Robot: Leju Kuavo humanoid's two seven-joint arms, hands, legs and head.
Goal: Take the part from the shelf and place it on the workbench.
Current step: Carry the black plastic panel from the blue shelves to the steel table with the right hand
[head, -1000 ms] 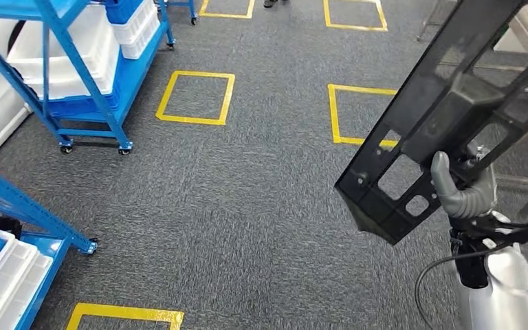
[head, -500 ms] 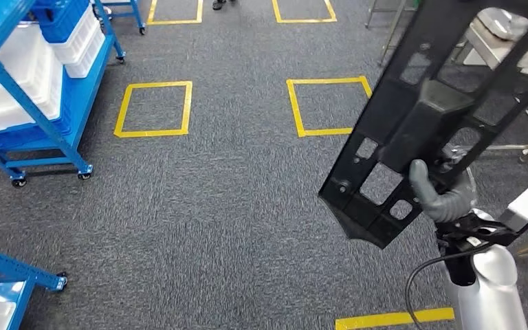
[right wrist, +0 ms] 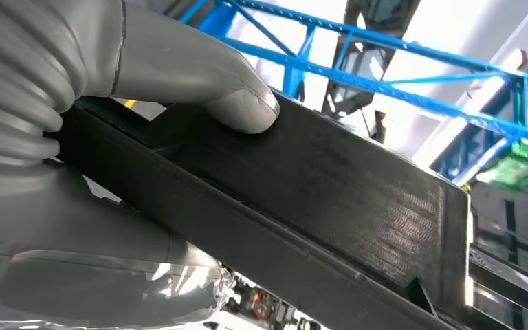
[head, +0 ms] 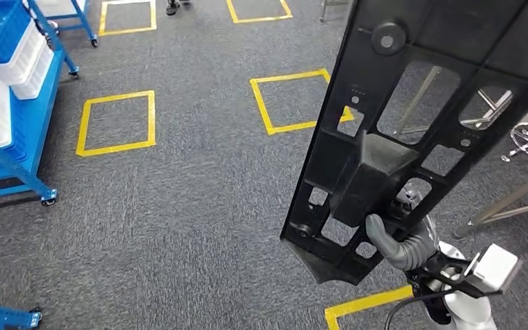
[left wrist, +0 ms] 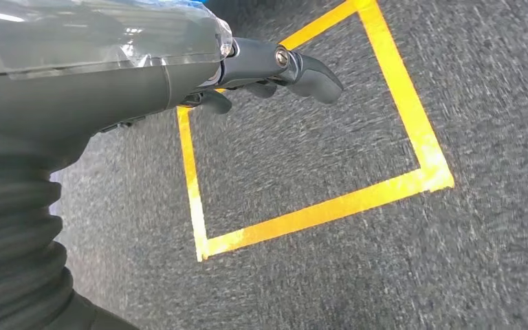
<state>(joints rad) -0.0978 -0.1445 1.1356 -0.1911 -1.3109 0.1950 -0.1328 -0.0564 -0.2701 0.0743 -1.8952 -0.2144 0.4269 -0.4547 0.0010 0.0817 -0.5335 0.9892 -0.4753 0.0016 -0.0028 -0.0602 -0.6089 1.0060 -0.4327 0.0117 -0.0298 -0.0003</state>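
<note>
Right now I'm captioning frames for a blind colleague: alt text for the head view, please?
The robot's right hand grips a long black part, held up over grey carpet marked with yellow tape squares; a blue shelf cart stands at left.

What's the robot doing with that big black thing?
The robot is carrying a long black part in its right hand, gripped near the lower end so it sticks up in front of the camera. Its left hand holds nothing and hangs over grey carpet with yellow tape squares. A blue shelf cart stands off to the left. The part is not set down yet.
</note>
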